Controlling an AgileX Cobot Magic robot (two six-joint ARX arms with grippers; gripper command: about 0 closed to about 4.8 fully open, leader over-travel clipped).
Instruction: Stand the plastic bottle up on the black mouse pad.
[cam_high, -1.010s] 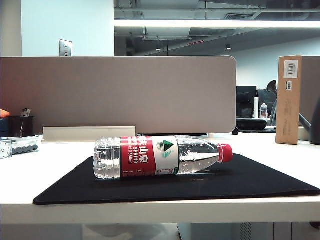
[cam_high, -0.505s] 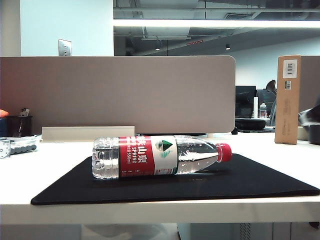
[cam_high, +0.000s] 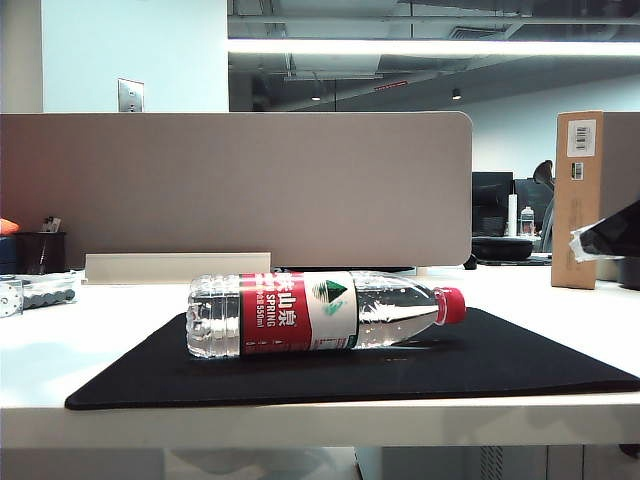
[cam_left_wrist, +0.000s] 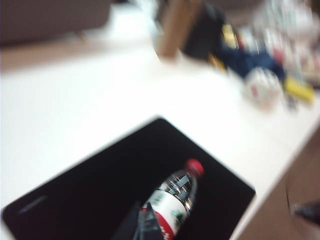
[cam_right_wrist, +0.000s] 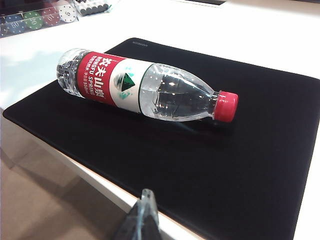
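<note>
The plastic bottle (cam_high: 320, 312) lies on its side on the black mouse pad (cam_high: 500, 362), red cap pointing right and label facing out. My right gripper (cam_high: 578, 243) pokes in from the right edge, above the table and well clear of the cap. In the right wrist view the right gripper (cam_right_wrist: 147, 197) is shut and empty, over the table's front edge, short of the mouse pad (cam_right_wrist: 225, 165) and bottle (cam_right_wrist: 145, 90). The blurred left wrist view shows my left gripper (cam_left_wrist: 146, 219) shut, hovering above the bottle (cam_left_wrist: 175, 197) near its label, over the pad (cam_left_wrist: 90, 190).
A tall cardboard box (cam_high: 578, 200) stands at the back right. A grey partition (cam_high: 235, 190) runs behind the pad, with a white strip (cam_high: 175, 267) at its foot. A clear case of round pieces (cam_high: 40, 292) lies at the far left. The table's front edge is close to the pad.
The right gripper has come down and pushed further into the exterior view from the right edge. The bottle and pad stay put.
</note>
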